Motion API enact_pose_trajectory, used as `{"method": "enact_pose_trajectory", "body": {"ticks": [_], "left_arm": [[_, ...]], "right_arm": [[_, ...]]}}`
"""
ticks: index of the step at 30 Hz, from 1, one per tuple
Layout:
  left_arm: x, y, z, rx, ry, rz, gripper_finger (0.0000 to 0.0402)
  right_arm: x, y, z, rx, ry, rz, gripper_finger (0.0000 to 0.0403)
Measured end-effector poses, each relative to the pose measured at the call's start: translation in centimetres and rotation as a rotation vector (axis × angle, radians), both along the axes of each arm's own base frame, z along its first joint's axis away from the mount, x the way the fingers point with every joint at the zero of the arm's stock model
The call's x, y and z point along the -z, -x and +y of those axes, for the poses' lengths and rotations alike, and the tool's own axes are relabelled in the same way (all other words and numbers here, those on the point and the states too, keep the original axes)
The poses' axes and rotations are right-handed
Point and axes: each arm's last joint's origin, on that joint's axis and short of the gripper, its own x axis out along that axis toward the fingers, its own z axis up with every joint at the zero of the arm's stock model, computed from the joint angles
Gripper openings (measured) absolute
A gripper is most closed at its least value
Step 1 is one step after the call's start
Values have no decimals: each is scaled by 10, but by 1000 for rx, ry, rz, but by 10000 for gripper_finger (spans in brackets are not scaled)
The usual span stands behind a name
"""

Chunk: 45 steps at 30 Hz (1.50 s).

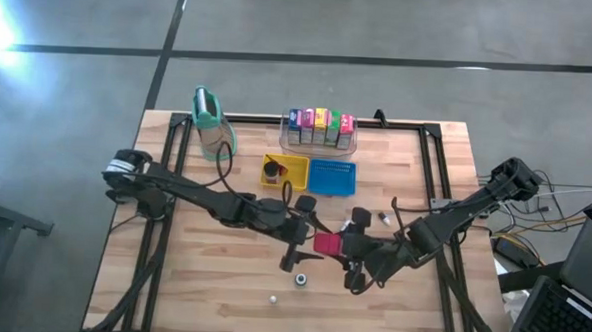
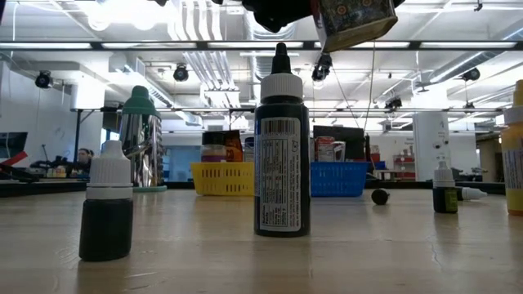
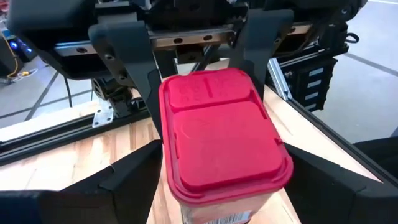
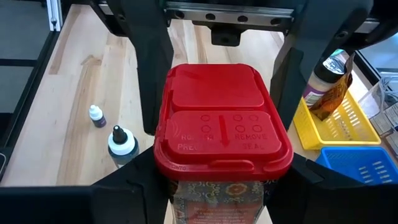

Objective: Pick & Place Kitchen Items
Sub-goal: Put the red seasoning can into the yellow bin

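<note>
I have the red-lidded plastic spice tub (image 4: 222, 140) gripped in the right tool, with the left (image 1: 301, 238) still open around it, mid-handover above the surface (image 1: 201, 282); next, the left must close on it.

Both arms reach toward the middle of the counter and meet there, lifted above its surface. The left gripper (image 1: 310, 235) comes from the left side, the right gripper (image 1: 357, 251) from the right side. The fingers of the right one are pressed on opposite sides of a red-lidded container (image 1: 329, 244); those of the left one are still open around it.
</note>
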Motion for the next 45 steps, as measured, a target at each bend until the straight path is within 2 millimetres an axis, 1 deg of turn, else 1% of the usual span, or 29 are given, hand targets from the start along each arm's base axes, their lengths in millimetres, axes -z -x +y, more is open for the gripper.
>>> {"method": "enact_pose_trajectory", "body": {"ticks": [3,7,10,12,16,22,25,33,36,41,45], "left_arm": [[0,0,0,-1,-1,4,291],[1,0,0,-4,0,12,257],[1,1,1,-13,1,13,234],[0,1,1,-20,5,16,223],[1,1,0,-10,6,20,220],[1,1,1,-11,3,23,221],[1,1,1,-17,0,26,221],[-3,9,4,-66,-29,64,219],[-9,14,6,-88,-36,78,219],[-16,25,12,-204,-66,117,219],[-29,37,18,-291,-75,111,219]], "right_arm": [[0,0,0,0,-1,0,191],[0,0,0,1,-3,-1,174],[0,0,0,12,-5,-3,175],[0,0,-1,17,-4,-3,185],[1,0,0,3,0,5,201],[1,1,0,5,-4,9,189],[1,1,-1,4,-3,12,189],[-5,5,2,-19,-12,10,238],[-5,6,1,-20,-10,13,259],[-10,17,-7,17,-37,55,287],[-17,34,-17,91,-98,90,299]]}}
